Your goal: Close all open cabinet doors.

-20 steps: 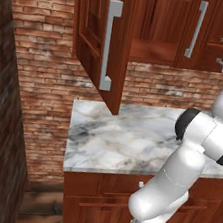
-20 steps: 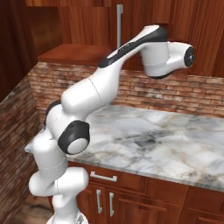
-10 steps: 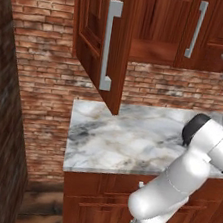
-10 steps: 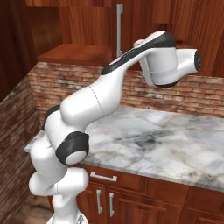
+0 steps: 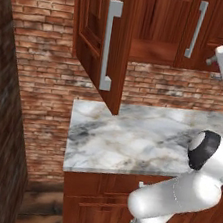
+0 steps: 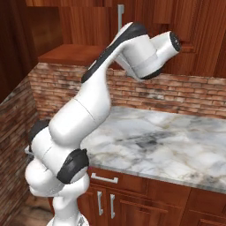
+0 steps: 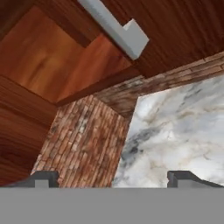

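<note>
Left cabinet door (image 5: 97,35) swung open, projecting toward viewer above left end of marble counter (image 5: 140,138); long grey handle (image 5: 109,45) vertical on its face. Second cabinet door (image 5: 209,32) further right, handle (image 5: 197,29) vertical; open or shut not determinable. Cabinet shelf (image 6: 73,54) exposed above brick wall (image 5: 45,63). Gripper (image 7: 113,177) with jaws spread wide, holding nothing, below door handle end (image 7: 116,28) in hand view.
</note>
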Controlling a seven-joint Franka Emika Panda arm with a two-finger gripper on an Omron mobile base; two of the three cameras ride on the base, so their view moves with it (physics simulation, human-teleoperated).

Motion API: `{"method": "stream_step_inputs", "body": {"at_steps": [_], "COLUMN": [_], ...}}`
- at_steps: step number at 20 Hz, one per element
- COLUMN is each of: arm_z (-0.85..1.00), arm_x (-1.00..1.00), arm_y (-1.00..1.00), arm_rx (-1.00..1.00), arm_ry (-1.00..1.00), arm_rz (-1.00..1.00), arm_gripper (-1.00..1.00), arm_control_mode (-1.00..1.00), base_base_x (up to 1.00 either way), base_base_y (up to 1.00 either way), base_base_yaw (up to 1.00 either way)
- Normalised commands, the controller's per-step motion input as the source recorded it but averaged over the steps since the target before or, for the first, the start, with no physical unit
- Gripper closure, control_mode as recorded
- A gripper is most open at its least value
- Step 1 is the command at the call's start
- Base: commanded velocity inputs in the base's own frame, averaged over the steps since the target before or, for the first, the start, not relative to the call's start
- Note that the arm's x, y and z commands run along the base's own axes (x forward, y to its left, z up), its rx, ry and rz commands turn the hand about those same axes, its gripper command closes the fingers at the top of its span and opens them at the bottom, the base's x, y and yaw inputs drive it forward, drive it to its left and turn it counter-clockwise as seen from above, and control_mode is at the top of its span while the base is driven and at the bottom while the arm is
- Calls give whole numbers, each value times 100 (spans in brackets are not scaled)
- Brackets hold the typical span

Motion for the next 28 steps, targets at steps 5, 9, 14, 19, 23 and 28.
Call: {"method": "stream_step_inputs", "body": {"at_steps": [5,9,14,19,23,28], "arm_z": [0,0,0,0,5,10], "arm_x": [-89,-98,-89,-90,-78,-60], "arm_y": [74,83,80,47,7,20], "arm_rx": [-45,-42,-36,-32,-29,-31], "arm_ry": [-56,-46,-29,-23,-18,-17], "arm_rz": [3,0,0,1,5,7], "arm_gripper": [-100,-100,-100,-100,-100,-100], "arm_control_mode": [-100,-100,-100,-100,-100,-100], "base_base_x": [0,0,0,0,0,0], "base_base_y": [0,0,0,0,0,0], "base_base_yaw": [0,0,0,0,0,0]}}
